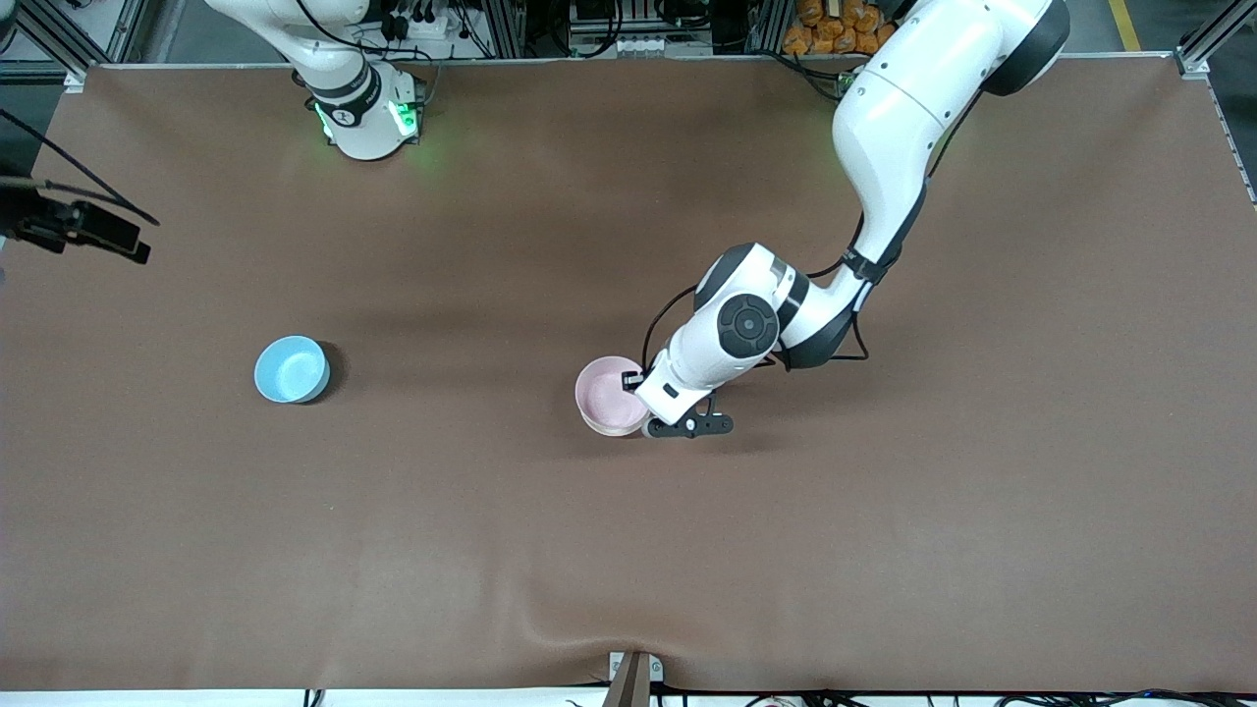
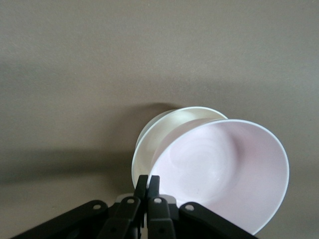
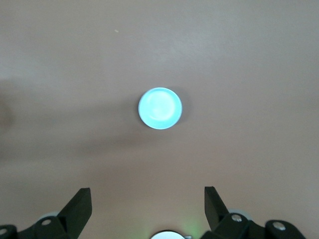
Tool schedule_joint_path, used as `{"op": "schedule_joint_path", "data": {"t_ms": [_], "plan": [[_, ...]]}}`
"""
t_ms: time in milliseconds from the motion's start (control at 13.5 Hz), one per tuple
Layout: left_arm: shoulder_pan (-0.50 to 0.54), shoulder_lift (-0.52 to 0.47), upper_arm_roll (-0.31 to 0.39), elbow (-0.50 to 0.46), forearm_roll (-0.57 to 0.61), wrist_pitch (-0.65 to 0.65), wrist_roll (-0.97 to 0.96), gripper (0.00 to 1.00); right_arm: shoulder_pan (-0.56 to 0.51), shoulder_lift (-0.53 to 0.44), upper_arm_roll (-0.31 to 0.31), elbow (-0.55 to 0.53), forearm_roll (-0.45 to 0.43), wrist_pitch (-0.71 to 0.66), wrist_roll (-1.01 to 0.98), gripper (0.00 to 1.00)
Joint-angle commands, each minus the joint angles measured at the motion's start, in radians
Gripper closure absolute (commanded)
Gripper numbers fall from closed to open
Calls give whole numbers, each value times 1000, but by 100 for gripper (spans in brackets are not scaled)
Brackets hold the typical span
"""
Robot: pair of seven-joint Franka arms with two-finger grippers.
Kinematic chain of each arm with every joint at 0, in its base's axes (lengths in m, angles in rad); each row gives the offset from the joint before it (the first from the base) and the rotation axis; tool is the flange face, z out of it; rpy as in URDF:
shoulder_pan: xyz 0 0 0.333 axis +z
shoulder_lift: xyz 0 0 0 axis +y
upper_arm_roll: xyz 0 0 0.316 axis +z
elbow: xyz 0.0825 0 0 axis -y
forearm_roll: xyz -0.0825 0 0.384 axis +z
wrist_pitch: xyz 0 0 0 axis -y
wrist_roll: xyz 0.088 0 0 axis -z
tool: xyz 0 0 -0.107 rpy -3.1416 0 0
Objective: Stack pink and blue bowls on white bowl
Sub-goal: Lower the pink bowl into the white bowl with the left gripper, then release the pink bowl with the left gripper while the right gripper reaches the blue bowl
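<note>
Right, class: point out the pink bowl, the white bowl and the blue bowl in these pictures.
pink bowl (image 2: 224,169): left wrist view, on its inner wall.
white bowl (image 2: 152,132): left wrist view, on the rim showing beside the pink one.
blue bowl (image 1: 291,368): front view, on its inside bottom.

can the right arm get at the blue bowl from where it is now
Probably yes. The blue bowl sits alone toward the right arm's end of the table, and the right gripper hangs open high above it with nothing between.
</note>
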Motion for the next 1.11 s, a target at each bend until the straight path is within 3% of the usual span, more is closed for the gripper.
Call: {"op": "schedule_joint_path", "data": {"t_ms": [0,222,370,519,667,815,1037], "plan": [[-15,20,11,29,-6,8,-9,100,-28,82,10,11,-31,2,-43,0],[-15,21,11,27,-4,8,-9,100,-93,162,10,-27,-19,83,-169,0],[-13,21,11,27,-4,8,-12,99,-133,168,10,-119,-10,197,-177,0],[-13,21,11,27,-7,8,-16,71,-163,179,10,-257,4,354,-256,0],[-15,20,11,27,-9,8,-24,0,-171,191,10,-368,4,543,-283,0],[-13,12,11,29,-6,8,-32,0,-173,260,10,-414,5,663,-287,0],[-1,-58,40,26,40,-10,-27,0,-173,323,10,-422,31,696,-288,2]]}}
